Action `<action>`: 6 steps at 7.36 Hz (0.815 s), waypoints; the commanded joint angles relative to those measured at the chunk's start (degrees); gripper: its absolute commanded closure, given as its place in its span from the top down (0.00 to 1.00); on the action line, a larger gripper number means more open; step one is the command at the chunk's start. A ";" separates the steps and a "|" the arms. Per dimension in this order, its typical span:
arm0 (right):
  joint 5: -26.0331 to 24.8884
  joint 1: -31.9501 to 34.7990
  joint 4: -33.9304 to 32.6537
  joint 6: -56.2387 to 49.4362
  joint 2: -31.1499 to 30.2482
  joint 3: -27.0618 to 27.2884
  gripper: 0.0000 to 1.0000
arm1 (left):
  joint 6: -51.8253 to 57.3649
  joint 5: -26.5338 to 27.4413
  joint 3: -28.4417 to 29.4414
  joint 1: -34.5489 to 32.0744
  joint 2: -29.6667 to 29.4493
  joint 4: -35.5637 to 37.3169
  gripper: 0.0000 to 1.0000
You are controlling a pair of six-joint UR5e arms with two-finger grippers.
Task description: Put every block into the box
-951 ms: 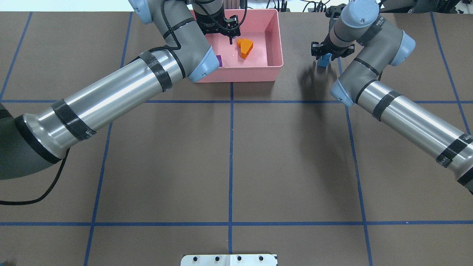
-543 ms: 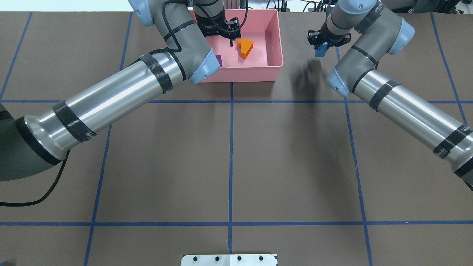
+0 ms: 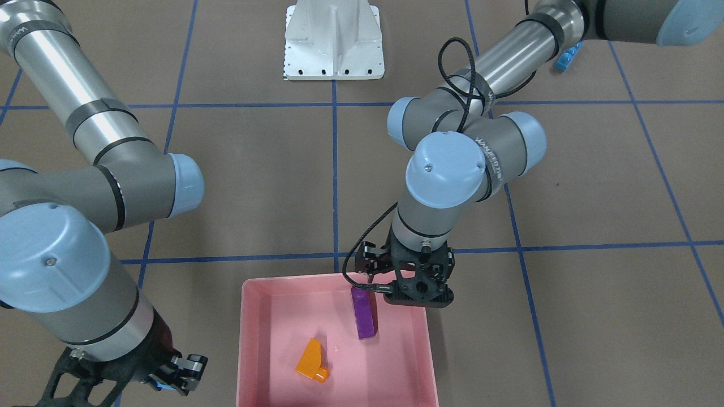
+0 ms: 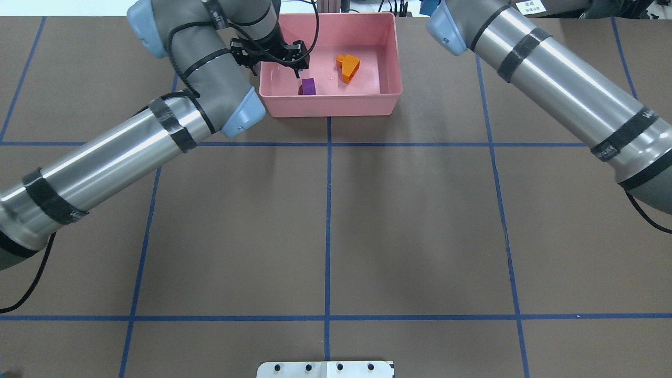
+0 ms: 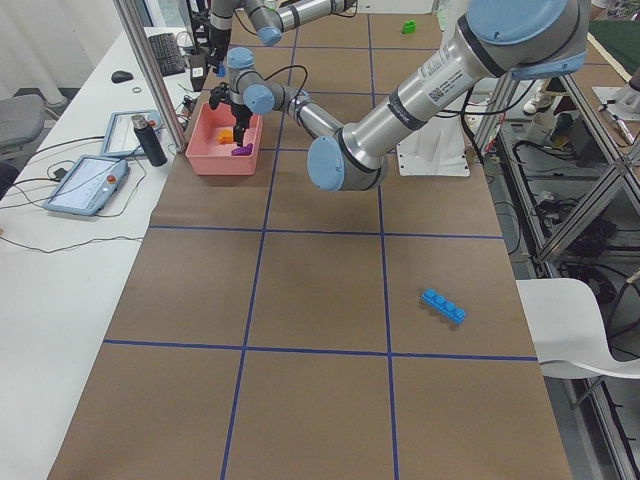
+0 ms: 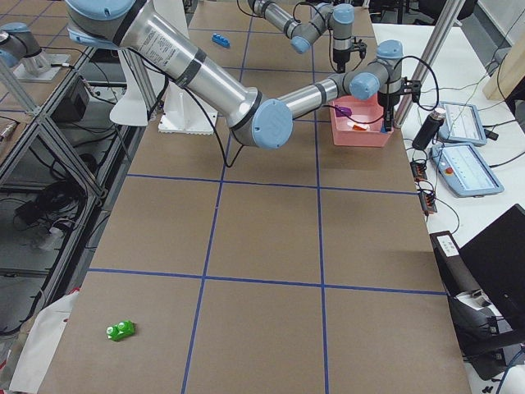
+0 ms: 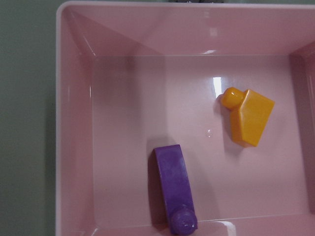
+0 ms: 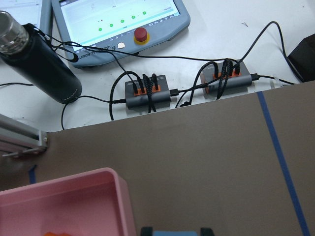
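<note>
The pink box [image 4: 391, 52] stands at the table's far middle. An orange sloped block [image 4: 348, 67] and a purple block [image 4: 308, 85] lie in it, and both show in the left wrist view [image 7: 248, 115] [image 7: 173, 182]. My left gripper [image 4: 273, 58] hangs open and empty over the box's left part, next to the purple block [image 3: 362, 314]. My right gripper [image 3: 172, 383] is shut on the small blue block [image 8: 172, 231], raised beside the box's right wall [image 8: 74, 196]. The long blue block [image 5: 443, 305] and the green block [image 6: 121, 330] lie far off on the table.
The white metal base [image 3: 334, 39] stands at the robot's edge of the table. Beyond the far edge are a black bottle [image 8: 39, 64], a control tablet [image 8: 123, 19] and cable hubs [image 8: 147, 93].
My right gripper has lifted the small blue block off the table and swung it toward the box, out of the overhead view. My left arm has shifted left, uncovering the purple block.
</note>
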 commanded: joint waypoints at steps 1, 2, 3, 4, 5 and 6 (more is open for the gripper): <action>-5.07 -5.33 -0.72 3.66 3.86 -1.37 0.28 | 11.43 -4.71 -4.07 -3.82 6.78 -0.12 1.00; -8.31 -7.01 -0.63 5.86 3.96 -1.29 0.99 | 12.79 -6.13 -4.68 -4.97 9.06 -0.38 1.00; -8.08 -7.11 -0.72 5.96 3.87 -1.20 1.00 | 13.42 -6.15 -7.73 -4.90 12.30 -0.82 1.00; -5.30 -6.33 -1.07 5.27 3.52 -0.07 1.00 | 13.68 -5.19 -12.46 -4.20 16.60 -1.00 1.00; -2.57 -5.02 -1.42 4.91 3.00 1.33 1.00 | 13.69 -1.70 -14.42 -3.85 17.25 -2.04 1.00; 0.33 -3.44 -4.03 3.78 1.25 4.13 1.00 | 13.34 -0.79 -17.31 -3.58 17.87 -1.62 1.00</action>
